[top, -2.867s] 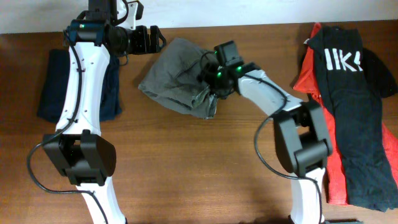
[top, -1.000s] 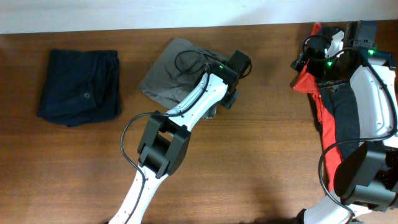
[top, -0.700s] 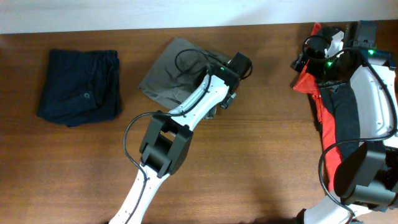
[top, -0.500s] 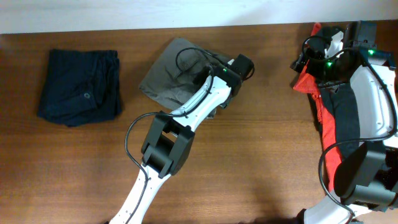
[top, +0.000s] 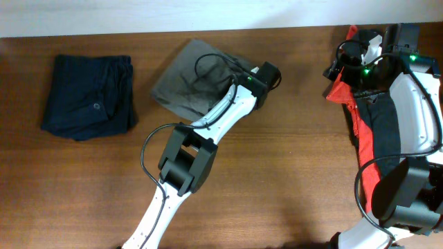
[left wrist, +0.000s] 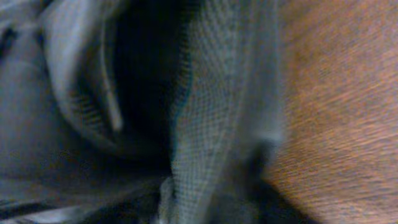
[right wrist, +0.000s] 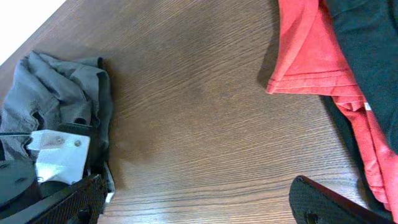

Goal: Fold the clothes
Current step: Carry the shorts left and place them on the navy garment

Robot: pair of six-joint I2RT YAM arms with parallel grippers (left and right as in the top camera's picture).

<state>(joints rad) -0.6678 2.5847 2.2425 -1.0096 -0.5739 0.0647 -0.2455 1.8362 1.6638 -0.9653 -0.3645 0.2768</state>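
- Table (top: 291, 173): brown wood.
- Red garment (top: 337, 90) under black T-shirt (top: 383, 135): right edge of the table, unfolded.
- Grey-khaki trousers (top: 183, 86): crumpled heap, upper centre. Likely soft, light, limp cotton; best taken at a hem or the stiffer waistband, not mid-bunch.
- Navy trousers (top: 86, 97): folded, far left.
- Left gripper (top: 259, 83): at the heap's right edge. Cloth fills its camera, so I cannot tell how the jaws stand.
- Right gripper (right wrist: 199, 186): spread wide, empty.

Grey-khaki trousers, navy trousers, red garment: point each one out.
grey-khaki trousers (top: 176, 84), overhead view, wrinkled upper-left part.
navy trousers (top: 86, 93), overhead view, middle of the folded pile.
red garment (right wrist: 305, 48), right wrist view, cloth above its hem.
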